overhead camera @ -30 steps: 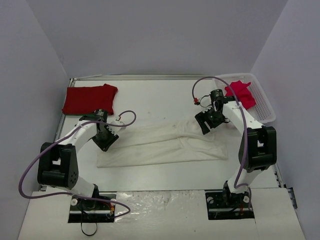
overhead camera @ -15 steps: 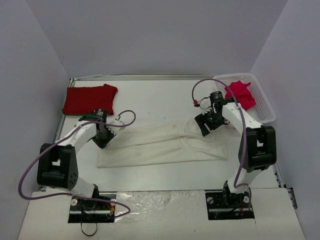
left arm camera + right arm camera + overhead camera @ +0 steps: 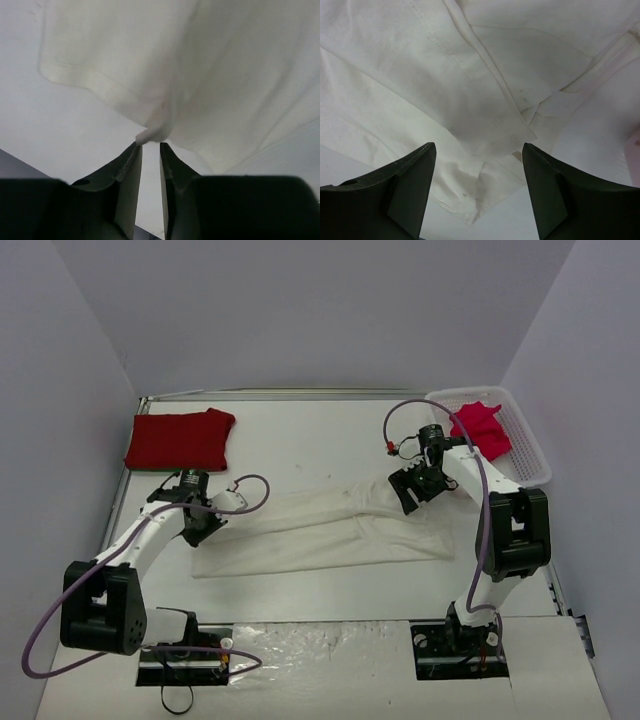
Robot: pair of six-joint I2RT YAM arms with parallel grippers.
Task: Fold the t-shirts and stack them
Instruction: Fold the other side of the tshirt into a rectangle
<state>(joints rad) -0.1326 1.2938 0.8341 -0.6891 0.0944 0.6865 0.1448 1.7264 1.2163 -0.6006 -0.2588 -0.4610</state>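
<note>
The cream-white t-shirt (image 3: 330, 525) lies spread across the middle of the table, partly folded lengthwise. My left gripper (image 3: 197, 527) is at its left end. In the left wrist view its jaws (image 3: 150, 145) are nearly closed and pinch a small point of the cream cloth (image 3: 200, 75), which pulls taut towards the tips. My right gripper (image 3: 408, 495) is over the shirt's upper right part. In the right wrist view it (image 3: 479, 147) is wide open and empty above layered cream folds (image 3: 470, 90). The red t-shirt (image 3: 180, 438) lies folded at the back left. The pinkish-red t-shirt (image 3: 480, 428) lies crumpled in the basket.
A white plastic lattice basket (image 3: 530, 455) stands at the back right by the table's right edge. Purple cables loop from both arms over the table. Grey walls enclose the table on three sides.
My left gripper has moved to the left and a little nearer, drawing the shirt's left end with it. My right gripper has shifted only slightly and stays open.
</note>
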